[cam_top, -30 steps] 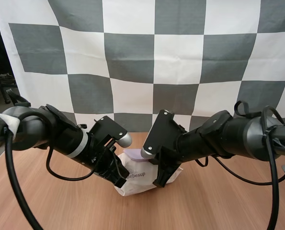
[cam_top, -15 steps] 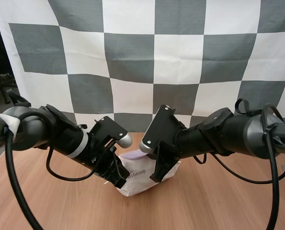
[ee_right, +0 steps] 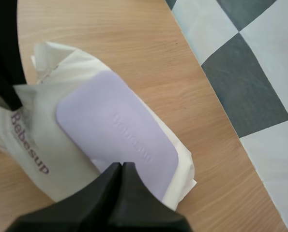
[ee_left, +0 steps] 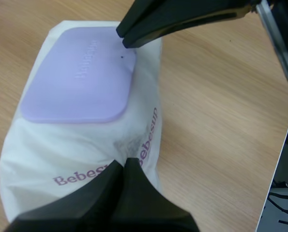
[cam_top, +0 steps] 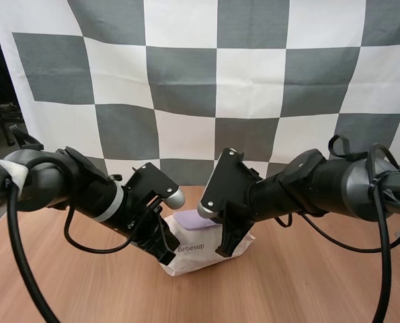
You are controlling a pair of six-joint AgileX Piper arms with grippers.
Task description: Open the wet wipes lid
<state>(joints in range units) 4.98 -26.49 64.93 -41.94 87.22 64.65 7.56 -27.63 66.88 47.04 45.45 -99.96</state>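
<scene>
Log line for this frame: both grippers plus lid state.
left gripper: shut, tips on wipes pack | right gripper: shut, tips at lid edge | lid: closed

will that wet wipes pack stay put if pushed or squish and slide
Probably squishes: the wet wipes pack has a soft, wrinkled white wrapper that bulges unevenly. Its film on the smooth wooden table may well slide. The purple lid looks flat and stiff, so it should hinge, not bend.
</scene>
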